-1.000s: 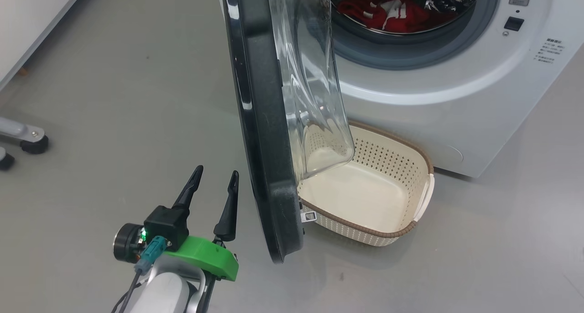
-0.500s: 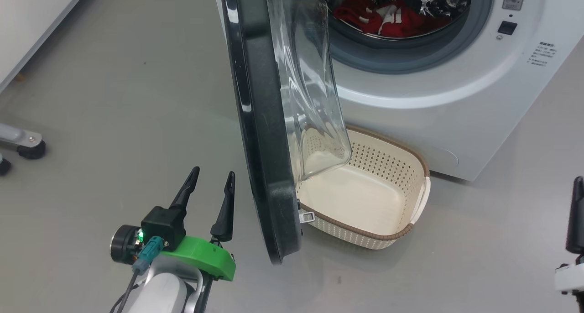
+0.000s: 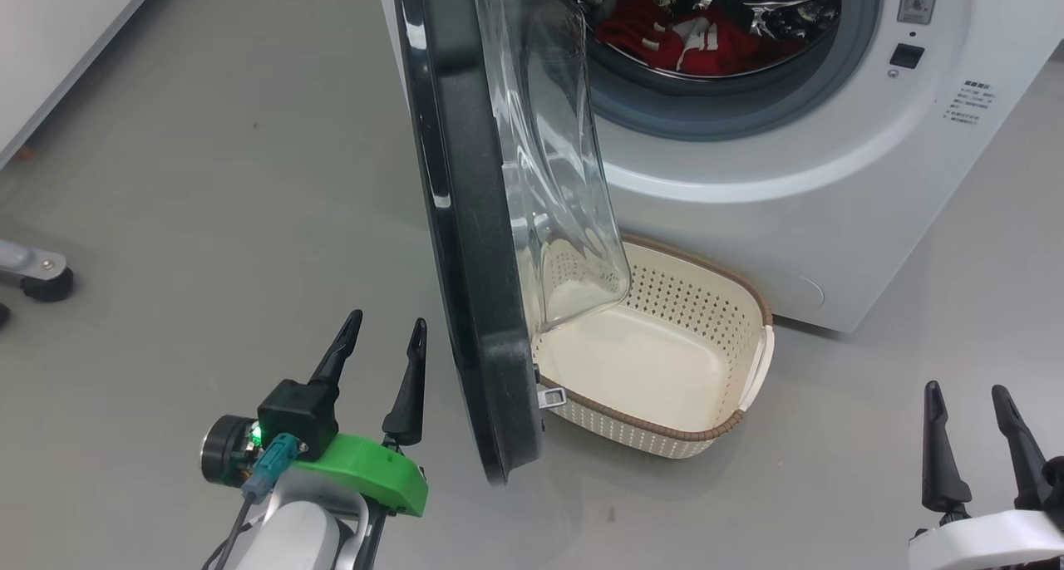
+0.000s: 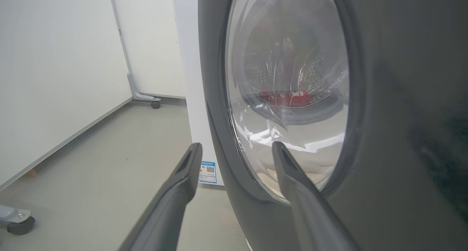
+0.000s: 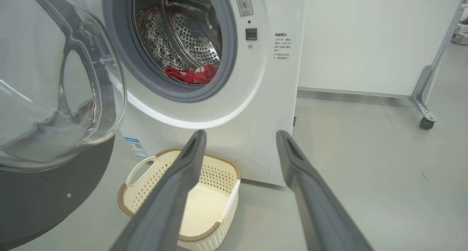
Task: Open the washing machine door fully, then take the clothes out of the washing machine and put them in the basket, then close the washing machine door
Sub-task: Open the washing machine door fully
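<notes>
Head view, door (image 3: pixel 475 262) open, clothes (image 3: pixel 665 42) inside

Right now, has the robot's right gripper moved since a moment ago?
Yes. The right gripper has come in from the head view's right edge, leftward toward the basket.

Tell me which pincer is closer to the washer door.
The left pincer: it stands just beside the black outer ring of the washing machine door; the right pincer is well off, past the basket.
</notes>
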You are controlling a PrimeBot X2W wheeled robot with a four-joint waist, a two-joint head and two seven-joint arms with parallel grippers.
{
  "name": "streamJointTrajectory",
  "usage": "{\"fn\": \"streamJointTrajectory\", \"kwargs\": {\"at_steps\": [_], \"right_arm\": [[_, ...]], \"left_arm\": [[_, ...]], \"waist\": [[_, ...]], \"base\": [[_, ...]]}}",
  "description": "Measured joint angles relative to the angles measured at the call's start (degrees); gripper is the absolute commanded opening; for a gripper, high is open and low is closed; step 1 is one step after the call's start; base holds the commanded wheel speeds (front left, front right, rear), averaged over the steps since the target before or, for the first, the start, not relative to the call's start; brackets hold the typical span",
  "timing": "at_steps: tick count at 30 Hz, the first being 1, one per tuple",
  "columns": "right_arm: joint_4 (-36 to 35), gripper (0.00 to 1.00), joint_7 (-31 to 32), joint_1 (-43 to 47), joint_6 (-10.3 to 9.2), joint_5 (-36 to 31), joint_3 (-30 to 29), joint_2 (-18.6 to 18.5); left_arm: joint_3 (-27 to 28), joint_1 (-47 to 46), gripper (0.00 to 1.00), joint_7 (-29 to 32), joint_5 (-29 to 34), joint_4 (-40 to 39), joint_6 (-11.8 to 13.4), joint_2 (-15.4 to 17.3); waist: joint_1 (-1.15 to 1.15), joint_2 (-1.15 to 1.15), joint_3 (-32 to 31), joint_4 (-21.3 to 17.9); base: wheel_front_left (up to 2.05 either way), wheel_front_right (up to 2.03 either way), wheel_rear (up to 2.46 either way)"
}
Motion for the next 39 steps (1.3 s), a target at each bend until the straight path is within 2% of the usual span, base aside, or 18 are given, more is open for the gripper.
{"fn": "streamJointTrajectory", "kwargs": {"at_steps": [14,36,37,38,39], "right_arm": [[1.20,1.00,-0.57,0.00,-0.52,-2.40,2.60,1.36],[2.79,1.00,-1.01,0.01,-0.52,-3.19,3.16,2.08],[2.80,1.00,-1.01,0.01,-0.52,-3.19,3.16,2.14],[2.82,1.00,-1.01,0.01,-0.52,-3.19,3.16,2.21],[2.86,1.00,-1.01,0.01,-0.52,-3.19,3.16,2.25]], "left_arm": [[0.21,0.83,1.00,0.00,0.42,0.58,-0.03,0.01],[0.96,0.98,1.00,0.00,0.91,1.30,-0.03,0.01],[0.96,0.99,0.70,0.00,0.91,1.38,-0.03,0.01],[0.97,1.01,0.07,0.00,0.91,1.48,-0.03,0.01],[0.97,1.03,0.00,0.00,0.91,1.56,-0.03,0.01]], "waist": [[0.00,0.00,-0.75,-0.37],[0.00,0.00,-1.63,-0.60],[0.00,0.00,-1.67,-0.61],[0.00,0.00,-1.70,-0.62],[0.00,0.00,-1.73,-0.63]], "base": [[0.00,0.00,0.00],[0.00,0.00,0.00],[0.00,0.00,0.00],[0.00,0.00,0.00],[0.00,0.00,0.00]]}}
